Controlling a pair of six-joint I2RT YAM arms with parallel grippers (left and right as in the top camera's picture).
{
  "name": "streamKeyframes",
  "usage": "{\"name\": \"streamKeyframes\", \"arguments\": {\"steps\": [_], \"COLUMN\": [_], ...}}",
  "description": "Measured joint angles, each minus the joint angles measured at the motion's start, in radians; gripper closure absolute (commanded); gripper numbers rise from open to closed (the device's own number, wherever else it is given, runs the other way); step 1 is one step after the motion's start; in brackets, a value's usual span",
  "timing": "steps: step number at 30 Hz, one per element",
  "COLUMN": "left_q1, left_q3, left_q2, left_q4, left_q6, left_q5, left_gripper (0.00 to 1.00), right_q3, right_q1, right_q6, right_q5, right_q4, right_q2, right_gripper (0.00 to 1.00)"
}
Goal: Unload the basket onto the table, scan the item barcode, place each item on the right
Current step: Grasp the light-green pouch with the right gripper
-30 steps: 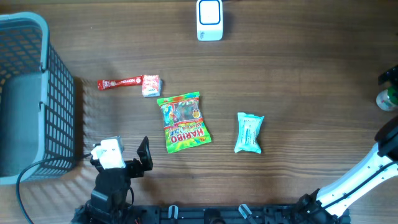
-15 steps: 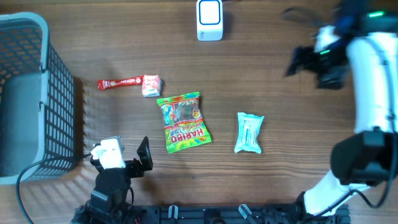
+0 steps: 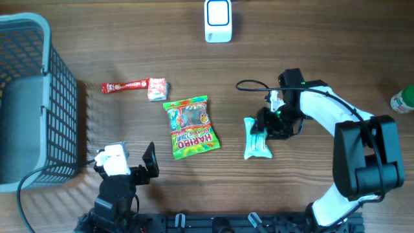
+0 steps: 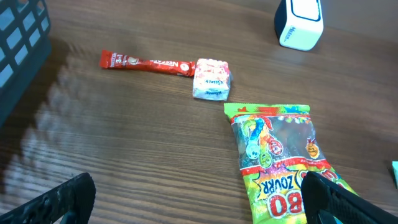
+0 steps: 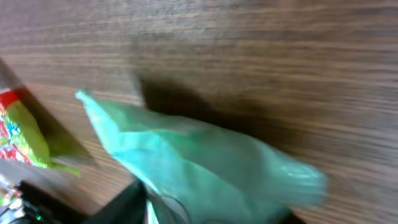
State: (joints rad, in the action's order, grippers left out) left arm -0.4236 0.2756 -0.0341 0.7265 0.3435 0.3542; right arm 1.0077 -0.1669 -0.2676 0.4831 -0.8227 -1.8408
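By my reading the job is at its first step: nothing is at the scanner [image 3: 218, 21] by the far edge of the table [image 3: 336, 45], and the teal packet [image 3: 257, 146] lies flat on the table, right of the gummy bag [image 3: 191, 126] and well apart from the scanner. The right gripper [image 3: 265, 125] is down at the packet's upper end. The right wrist view is blurred and filled by the packet, so I cannot tell whether the jaws are clamped on it or merely straddle it. The left gripper [image 4: 202, 200] hangs wide open at the near side, holding nothing. Left to do: secure the packet, lift it, carry it over and turn its barcode, not visible here, toward the scanner
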Motion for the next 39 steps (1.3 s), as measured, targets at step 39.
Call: {"name": "streamKeyframes", "arguments": {"steps": [39], "left_q1": [0.000], "left_q3": [0.000], "left_q2": [0.000], "left_q4": [0.000], "left_q6": [0.000], "left_q5": [0.000], "left_gripper": [0.00], "right_q3": [0.192], "right_q1": [0.002], "right_q6": [-1.465], "right_q5": [0.692], "right_q4": [-0.478], "right_q2": [-0.040], "right_gripper": [0.90]}}
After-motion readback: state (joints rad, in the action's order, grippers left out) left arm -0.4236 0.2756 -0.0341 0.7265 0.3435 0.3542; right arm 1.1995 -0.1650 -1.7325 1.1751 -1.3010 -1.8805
